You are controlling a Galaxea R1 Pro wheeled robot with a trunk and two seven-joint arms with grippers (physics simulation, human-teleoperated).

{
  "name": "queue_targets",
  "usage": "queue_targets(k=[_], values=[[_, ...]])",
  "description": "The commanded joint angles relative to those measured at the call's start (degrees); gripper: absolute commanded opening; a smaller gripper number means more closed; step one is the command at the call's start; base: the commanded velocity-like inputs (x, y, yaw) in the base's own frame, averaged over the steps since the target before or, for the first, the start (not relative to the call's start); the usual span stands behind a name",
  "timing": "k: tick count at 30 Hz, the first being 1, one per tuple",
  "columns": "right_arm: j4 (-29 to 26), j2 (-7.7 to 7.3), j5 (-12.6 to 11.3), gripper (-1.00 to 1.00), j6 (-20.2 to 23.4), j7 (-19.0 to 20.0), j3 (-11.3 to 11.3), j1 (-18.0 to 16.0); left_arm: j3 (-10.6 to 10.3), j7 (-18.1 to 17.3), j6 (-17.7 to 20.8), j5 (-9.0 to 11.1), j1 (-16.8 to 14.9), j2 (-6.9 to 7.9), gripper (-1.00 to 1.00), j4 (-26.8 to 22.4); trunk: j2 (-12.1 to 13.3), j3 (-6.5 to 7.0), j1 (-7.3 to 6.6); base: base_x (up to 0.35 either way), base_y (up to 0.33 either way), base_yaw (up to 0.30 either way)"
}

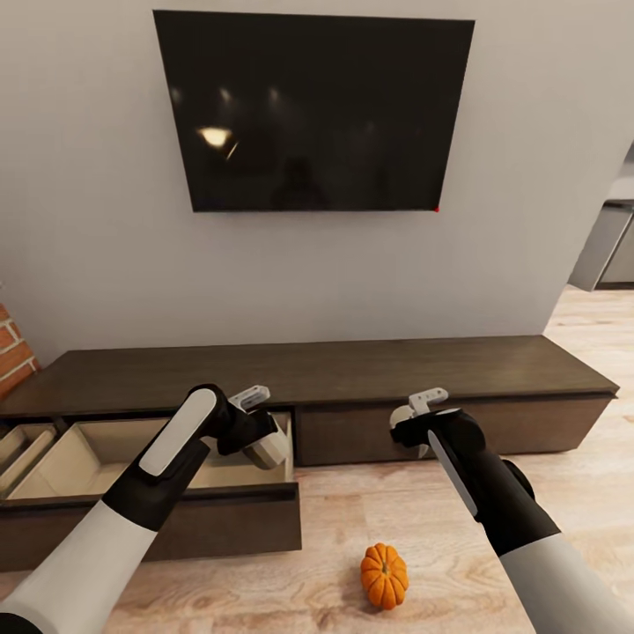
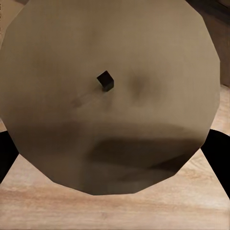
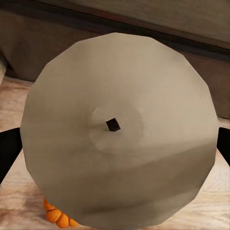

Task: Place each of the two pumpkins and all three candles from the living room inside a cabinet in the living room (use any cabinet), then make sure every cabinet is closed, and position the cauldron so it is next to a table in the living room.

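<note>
Wood floor [image 1: 352, 519] bears one pumpkin [image 1: 384, 575] before the open-drawered cabinet [image 1: 335, 374].

Open cabinet [image 1: 352, 374] drawer [image 1: 167, 493], pumpkin [image 1: 384, 575] on floor [image 1: 352, 511]

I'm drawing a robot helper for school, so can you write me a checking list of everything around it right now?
Surface: pale wood floor.
Job's things: one pumpkin lies on the floor between the arms. The long dark cabinet has its left drawer pulled open, beige inside. The first candle is held by the drawer's near right corner. The second candle is held in front of the cabinet.
Clutter: nothing seen.
Grippers: left gripper shut on the first candle; right gripper shut on the second candle.
Cables: nothing seen.
Surroundings: dark TV on a grey wall, and brick at the left edge.
</note>
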Motion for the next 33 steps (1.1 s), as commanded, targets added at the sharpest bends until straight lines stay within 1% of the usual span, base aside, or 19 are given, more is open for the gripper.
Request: queue_targets(k=[1, 12, 19, 33], values=[[0.02, 0.02, 0.05, -1.00, 0.00, 0.02, 0.01, 0.05, 0.02, -0.01, 0.04, -0.02, 0.00, -0.02, -1.00, -0.01, 0.41, 0.09, -0.23, 0.000, 0.000, 0.063], [-0.04, 0.05, 0.01, -1.00, 0.00, 0.02, 0.11, 0.27, 0.05, -0.01, 0.04, 0.05, 0.00, -0.05, -1.00, 0.54, 4.83, 1.06, -2.64, 0.000, 0.000, 0.063], [-0.04, 0.05, 0.01, -1.00, 0.00, 0.02, 0.72, 0.27, 0.06, -0.01, 0.02, 0.07, 0.00, -0.12, -1.00, 0.67, 7.63, 1.68, -4.18, 0.000, 0.000, 0.063], [-0.04, 0.05, 0.01, -1.00, 0.00, 0.02, 0.78, 0.27, -0.02, -0.01, -0.01, 0.07, 0.00, -0.31, -1.00, 0.78, 13.25, 2.92, -7.25, 0.000, 0.000, 0.063]])
